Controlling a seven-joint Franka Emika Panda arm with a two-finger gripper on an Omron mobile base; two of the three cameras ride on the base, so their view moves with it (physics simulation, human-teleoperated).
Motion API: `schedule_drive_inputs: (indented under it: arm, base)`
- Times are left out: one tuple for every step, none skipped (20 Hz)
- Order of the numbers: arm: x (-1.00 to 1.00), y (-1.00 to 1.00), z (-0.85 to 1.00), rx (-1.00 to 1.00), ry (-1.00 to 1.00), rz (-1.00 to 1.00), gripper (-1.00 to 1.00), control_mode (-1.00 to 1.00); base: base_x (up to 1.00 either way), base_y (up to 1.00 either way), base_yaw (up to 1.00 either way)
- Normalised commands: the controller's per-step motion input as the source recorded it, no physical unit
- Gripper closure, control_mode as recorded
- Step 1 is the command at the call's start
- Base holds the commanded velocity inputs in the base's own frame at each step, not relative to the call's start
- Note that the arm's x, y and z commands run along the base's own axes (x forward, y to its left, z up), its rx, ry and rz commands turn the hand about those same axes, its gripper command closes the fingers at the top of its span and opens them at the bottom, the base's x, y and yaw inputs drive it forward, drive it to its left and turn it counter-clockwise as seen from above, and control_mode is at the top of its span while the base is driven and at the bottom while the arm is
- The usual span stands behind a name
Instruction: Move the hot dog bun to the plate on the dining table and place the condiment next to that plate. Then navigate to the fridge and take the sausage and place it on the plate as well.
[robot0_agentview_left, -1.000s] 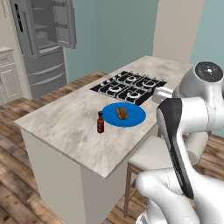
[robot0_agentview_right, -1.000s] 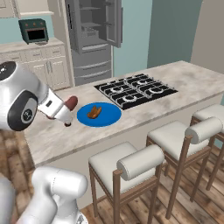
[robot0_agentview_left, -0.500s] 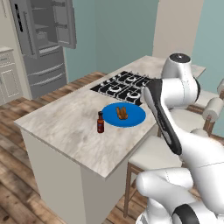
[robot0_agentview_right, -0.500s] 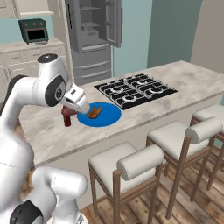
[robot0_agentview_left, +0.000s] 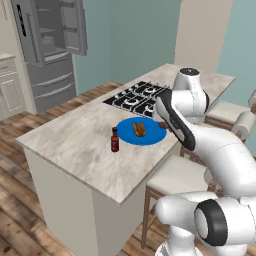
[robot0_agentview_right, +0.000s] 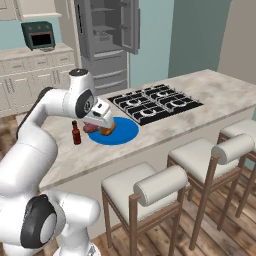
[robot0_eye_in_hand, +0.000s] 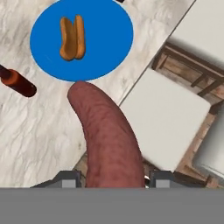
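White and dark-jointed, the arm bends forward over the near edge of the marble island counter, its hand tipped downward above the rim of the plate. Behind the island stands one steel fridge with its doors swung open, and the counter carries one black gas cooktop at the far side. Padded stools line the near side, three of them in the right base view. One round blue plate lies flat on the marble just in front of the cooktop, and one hot dog bun rests on it, split side up, a little off centre. One dark-red condiment bottle stands upright on the counter just beside the plate, apart from its rim. The gripper is pinching one reddish-brown sausage between its two tips; in the hand view the sausage curves away from the jaws, and its far end sits over the plate's nearest edge. In the right base view the sausage pokes out beside the hand, over the plate's edge near the bottle.
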Motion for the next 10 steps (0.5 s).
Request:
schedule_drive_inputs:
  arm:
    - [0.76,-0.05,-0.44,0.0,0.03,0.12,1.0,-1.0]
    - [0.77,-0.09,-0.43,0.01,0.02,0.11,1.0,-1.0]
    - [0.76,-0.1,-0.46,0.0,0.02,0.11,1.0,-1.0]
    - [0.77,-0.11,-0.47,0.0,0.01,0.11,1.0,-1.0]
    - [0.76,-0.12,-0.47,0.01,0.0,0.11,1.0,-1.0]
    - [0.75,-0.1,-0.48,0.0,0.01,0.11,1.0,-1.0]
    - [0.73,-0.09,-0.47,0.0,0.02,0.1,1.0,-1.0]
    - [0.75,0.0,-0.47,0.0,0.05,0.08,1.0,-1.0]
    - [0.73,0.0,-0.47,0.0,0.06,0.08,1.0,-1.0]
    - [0.69,0.0,-0.47,0.0,0.05,0.08,1.0,-1.0]
  base:
    - [0.0,0.0,0.0]
    - [0.0,0.0,0.0]
    - [0.0,0.0,0.0]
    - [0.0,0.0,0.0]
    - [0.0,0.0,0.0]
    - [0.0,0.0,0.0]
    - [0.0,0.0,0.0]
    - [0.0,0.0,0.0]
    - [0.0,0.0,0.0]
    - [0.0,0.0,0.0]
